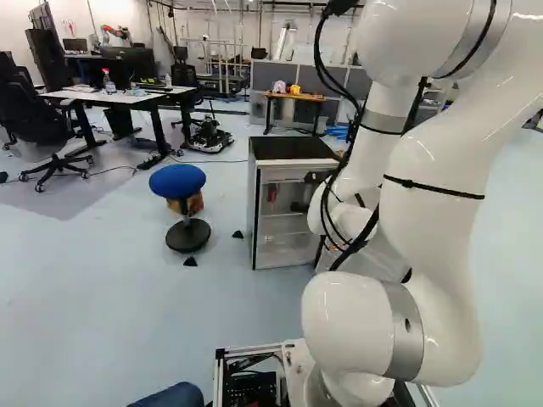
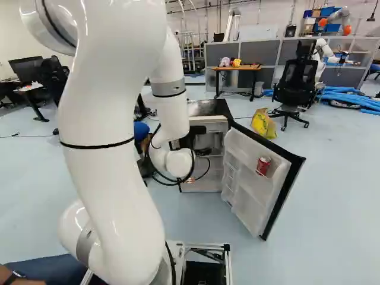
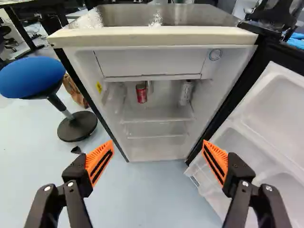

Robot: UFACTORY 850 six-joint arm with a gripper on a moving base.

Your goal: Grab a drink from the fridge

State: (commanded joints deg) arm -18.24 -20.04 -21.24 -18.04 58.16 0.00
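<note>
Near and wide open: the gripper [image 3: 157, 143], facing the open fridge [image 3: 152, 61]!
Left, a blue stool [image 3: 32, 77]; right of it, on the upper shelf, a red can [image 3: 141, 93], probably full, firm but dentable, maybe slick with cold, so squeeze gently round its middle; then a silvery drink [image 3: 186, 92]; rightmost, another red can [image 2: 263, 165] in the door [image 2: 243, 190]. Lettering's too small to read.

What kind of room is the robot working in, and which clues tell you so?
Probably a robotics lab or workshop: another robot arm beyond the office chair, desks with monitors, and loose blue tubing on the floor.
</note>
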